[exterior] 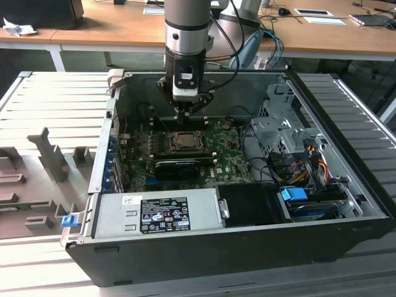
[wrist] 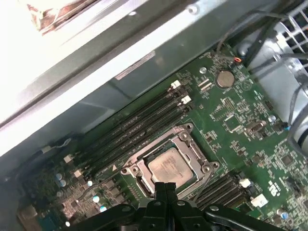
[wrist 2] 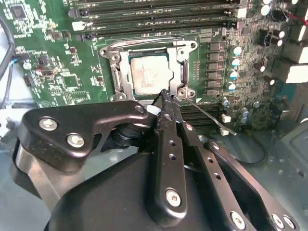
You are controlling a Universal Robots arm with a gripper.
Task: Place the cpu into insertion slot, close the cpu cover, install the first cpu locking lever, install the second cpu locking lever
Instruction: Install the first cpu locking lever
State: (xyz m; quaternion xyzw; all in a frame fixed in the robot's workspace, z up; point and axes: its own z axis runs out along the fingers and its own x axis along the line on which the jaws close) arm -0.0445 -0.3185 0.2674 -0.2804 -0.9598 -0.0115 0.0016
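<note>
Looks roughly half done. Has the small flat square cpu (wrist 2: 150, 74), dull silver-grey on top, seated in the dark square insertion slot (wrist 2: 128, 79) rimmed in grey metal on the green board. Seems to have the thin silver-grey metal cpu cover (wrist 2: 144, 48), a frame with a square cut-out, folded down around the chip. Leaves the levers: shows one thin wire lever (wrist 2: 211, 119) slanting out from the socket corner, apparently unlatched. Lies flat, metal face up, edges parallel to the long black memory slots (wrist 2: 159, 19); being square, offers no long axis. Holds the black claw (wrist 2: 167, 97) pinched shut at that corner, gripping nothing visible.
</note>
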